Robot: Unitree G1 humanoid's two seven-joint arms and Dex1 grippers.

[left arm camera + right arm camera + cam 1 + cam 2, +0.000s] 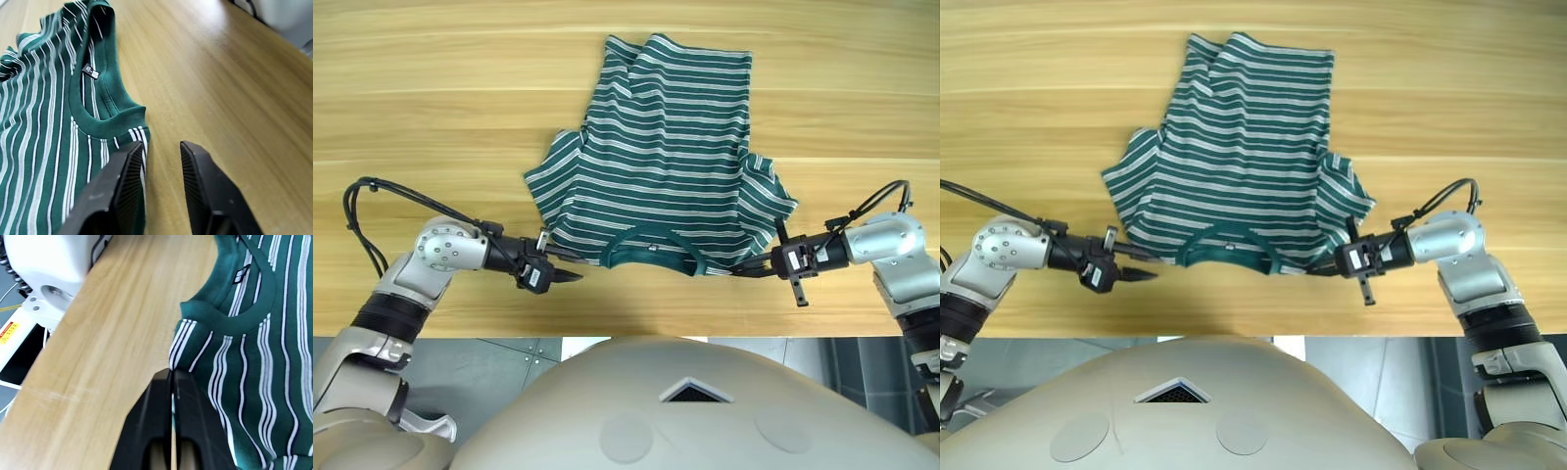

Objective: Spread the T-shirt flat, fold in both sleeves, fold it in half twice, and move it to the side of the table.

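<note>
Progress: early, with the spreading step in hand. Green-and-white striped fabric T-shirt [661, 166] lies mid-way across the pale wooden worktop [431, 98], collar toward the near edge, hem far. Body is mostly laid out, but the far-left hem corner is turned over and both sleeves sit rumpled, the right one bunched. Left gripper [570, 277] is released, fingers apart just beside the near left shoulder, nothing between them. Right gripper [744, 271] is clenched on the near right shoulder edge. Judged left to do: smoothing, both sleeve folds, two halvings, shift to the side.
</note>
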